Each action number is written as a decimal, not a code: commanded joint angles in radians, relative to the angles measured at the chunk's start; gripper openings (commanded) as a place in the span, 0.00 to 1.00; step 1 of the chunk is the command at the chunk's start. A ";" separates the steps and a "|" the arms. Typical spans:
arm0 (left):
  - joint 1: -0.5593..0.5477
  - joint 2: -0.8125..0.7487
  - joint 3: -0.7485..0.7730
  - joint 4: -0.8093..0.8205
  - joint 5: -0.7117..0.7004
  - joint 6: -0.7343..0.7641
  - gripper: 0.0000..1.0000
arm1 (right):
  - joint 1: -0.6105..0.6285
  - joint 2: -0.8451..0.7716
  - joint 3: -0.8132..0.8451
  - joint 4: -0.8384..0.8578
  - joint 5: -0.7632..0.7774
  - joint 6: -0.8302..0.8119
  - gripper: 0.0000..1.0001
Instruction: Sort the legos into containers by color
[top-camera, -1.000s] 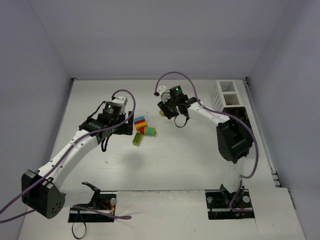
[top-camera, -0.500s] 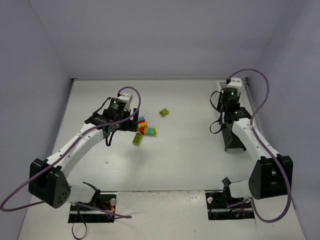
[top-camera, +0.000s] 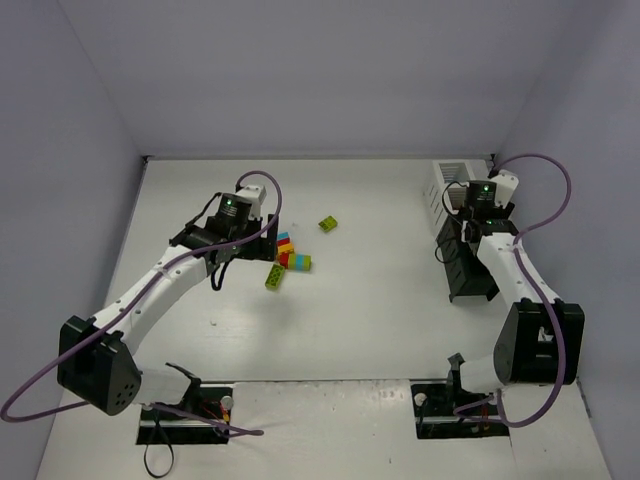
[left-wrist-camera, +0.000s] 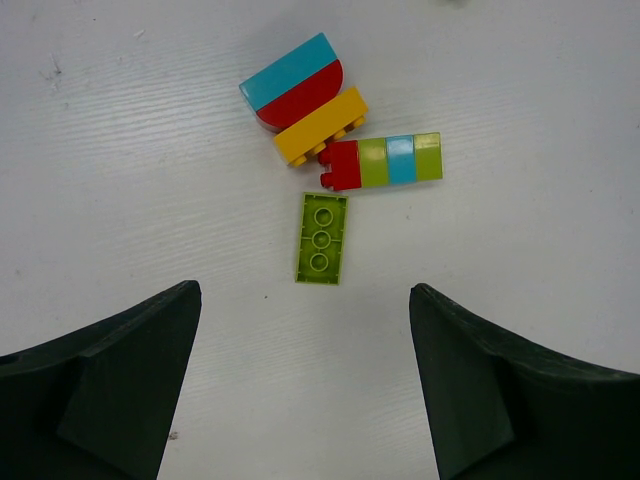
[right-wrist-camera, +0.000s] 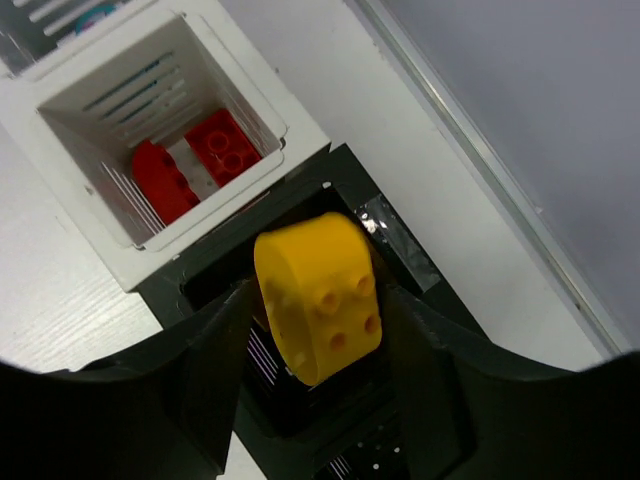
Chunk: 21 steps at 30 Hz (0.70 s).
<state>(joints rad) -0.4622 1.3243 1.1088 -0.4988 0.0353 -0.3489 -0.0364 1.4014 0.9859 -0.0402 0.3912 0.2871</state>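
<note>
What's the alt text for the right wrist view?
A rounded yellow lego sits between the fingers of the right claw, over a black container. Beside it, a white slatted container holds two red legos.

I am reading nothing here: no lettering, label, brand mark or number is showing legibly on the legos (left-wrist-camera: 320, 125), on the containers (right-wrist-camera: 290, 135), or on any other surface around them in my views.
</note>
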 joint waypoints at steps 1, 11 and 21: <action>0.010 -0.027 0.045 0.034 0.006 -0.005 0.78 | 0.000 -0.002 0.049 0.010 0.003 0.027 0.53; 0.010 -0.031 0.040 0.022 0.002 -0.010 0.78 | 0.127 -0.021 0.135 0.031 -0.152 -0.045 0.63; 0.008 -0.068 0.019 0.000 -0.017 -0.022 0.78 | 0.380 0.283 0.338 0.137 -0.528 -0.224 0.66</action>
<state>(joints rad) -0.4622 1.3109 1.1088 -0.5121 0.0330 -0.3553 0.2993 1.5997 1.2648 0.0414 -0.0074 0.1558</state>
